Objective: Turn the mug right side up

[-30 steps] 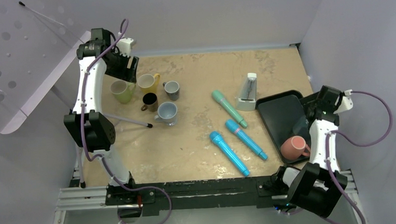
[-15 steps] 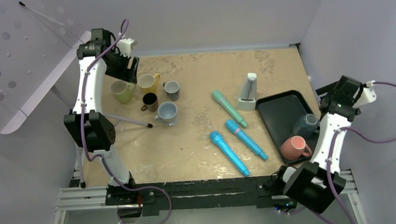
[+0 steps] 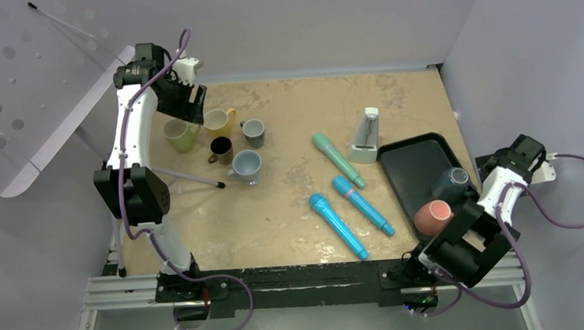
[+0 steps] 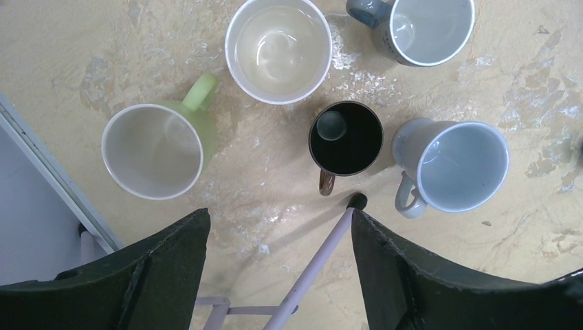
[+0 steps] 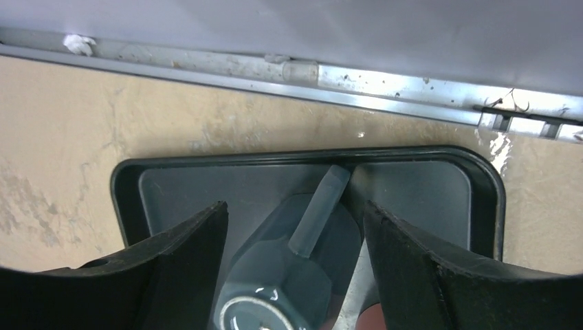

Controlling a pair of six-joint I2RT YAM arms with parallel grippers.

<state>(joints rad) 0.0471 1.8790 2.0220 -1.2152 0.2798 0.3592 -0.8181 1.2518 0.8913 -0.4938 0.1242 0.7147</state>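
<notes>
Left gripper (image 4: pixel 278 227): fingers spread wide, empty, above the mug cluster (image 4: pixel 278 51). Right gripper (image 5: pixel 292 214): fingers spread wide, touching nothing. Blue-grey mug (image 5: pixel 295 275) stands base-up on black tray (image 5: pixel 485 185), at the table's 4 o'clock.

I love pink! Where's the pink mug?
Top view, right side: the pink mug sits at the near end of the black tray, beside the blue-grey mug.
</notes>
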